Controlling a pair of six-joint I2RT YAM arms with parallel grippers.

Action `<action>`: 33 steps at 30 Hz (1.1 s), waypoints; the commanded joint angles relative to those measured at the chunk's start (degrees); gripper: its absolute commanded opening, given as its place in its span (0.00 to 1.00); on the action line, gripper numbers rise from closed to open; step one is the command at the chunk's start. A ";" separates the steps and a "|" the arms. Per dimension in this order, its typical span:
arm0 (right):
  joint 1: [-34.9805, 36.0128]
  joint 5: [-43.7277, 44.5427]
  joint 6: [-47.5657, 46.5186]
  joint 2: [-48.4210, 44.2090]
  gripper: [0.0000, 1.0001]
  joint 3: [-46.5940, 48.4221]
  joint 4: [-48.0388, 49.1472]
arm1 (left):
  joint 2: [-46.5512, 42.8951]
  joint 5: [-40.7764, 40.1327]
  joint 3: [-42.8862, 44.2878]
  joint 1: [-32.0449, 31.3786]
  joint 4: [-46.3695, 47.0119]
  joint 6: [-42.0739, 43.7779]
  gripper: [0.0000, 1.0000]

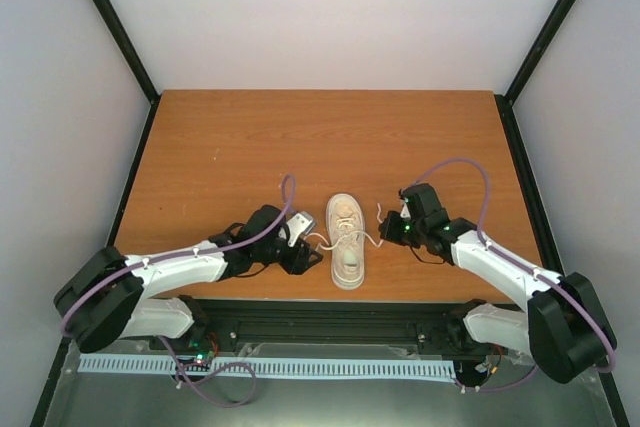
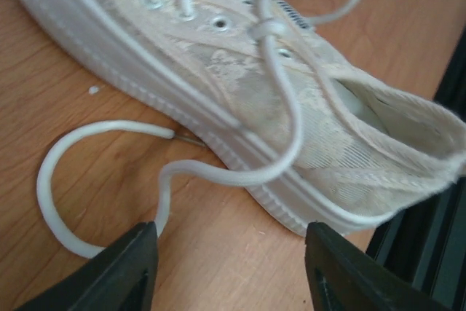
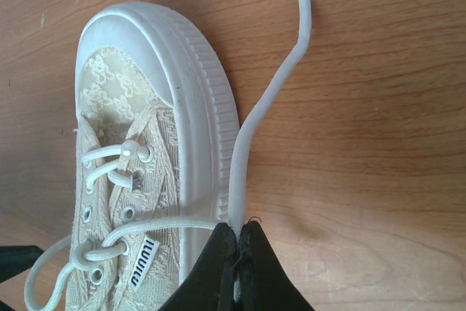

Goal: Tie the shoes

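Note:
The cream sneaker (image 1: 347, 242) lies on the wooden table between my two arms, toe pointing away. In the left wrist view its side and heel (image 2: 240, 85) fill the upper frame. My left gripper (image 2: 229, 260) is open beside it, low over the table. The left lace (image 2: 218, 176) loops on the wood and runs past one fingertip (image 2: 138, 253), not between the jaws. My right gripper (image 3: 239, 234) is shut on the right lace (image 3: 251, 136) right next to the sole (image 3: 207, 100). The lace's free end lies on the wood ahead.
The table's near edge and a black rail (image 2: 437, 180) lie just behind the sneaker's heel. Bare wood (image 1: 330, 137) stretches beyond the toe to the far edge. Black frame posts (image 1: 530, 57) and pale walls border the table.

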 commanded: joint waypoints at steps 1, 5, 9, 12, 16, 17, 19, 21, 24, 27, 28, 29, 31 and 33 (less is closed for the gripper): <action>-0.48 1.82 1.30 -1.53 0.03 0.04 -0.96 | -3.63 4.94 0.08 0.27 -1.51 5.90 0.60; -0.65 0.41 2.03 -1.92 0.03 -1.05 0.65 | -3.24 3.60 1.94 0.02 -1.90 9.52 0.62; -0.79 -0.46 2.33 -1.83 0.03 -1.36 1.32 | -1.21 0.19 4.15 -1.51 -2.38 14.04 0.61; -0.92 -0.74 2.27 -1.88 0.03 -1.34 1.42 | 0.39 -1.96 5.07 -2.56 -1.77 16.43 0.61; -1.11 -0.93 2.24 -2.09 0.03 -1.36 1.42 | 0.85 -4.69 5.20 -3.45 0.54 18.55 0.61; -1.17 -1.02 2.27 -2.05 0.03 -1.30 1.42 | 0.91 -4.58 5.09 -3.54 1.29 18.94 0.61; -1.24 -1.24 2.27 -2.10 0.03 -1.22 1.50 | 1.39 -3.69 5.30 -3.71 2.08 19.39 0.61; -1.27 -1.39 2.28 -2.16 0.03 -1.23 1.44 | 2.60 -2.74 5.73 -3.93 2.02 19.81 0.61; -1.40 -1.37 2.17 -2.19 0.03 -1.17 1.33 | 4.11 -1.70 6.19 -4.45 1.87 20.16 0.56; -1.58 -1.42 2.16 -2.39 0.03 -1.25 1.24 | 4.96 -0.33 6.13 -4.78 1.91 20.11 0.52; -1.64 -1.42 2.13 -2.51 0.03 -1.22 1.18 | 5.20 -0.44 6.13 -4.78 1.85 20.05 0.50; -1.67 -1.38 2.20 -2.65 0.03 -1.23 1.16 | 5.32 -0.75 6.05 -4.86 1.86 20.01 0.48; -1.71 -1.25 2.31 -2.79 0.03 -1.27 1.15 | 5.38 -1.59 5.93 -4.84 2.25 19.94 0.37; -1.84 -1.14 2.33 -2.95 0.03 -1.24 1.07 | 5.31 -2.56 5.72 -4.87 3.24 19.48 0.24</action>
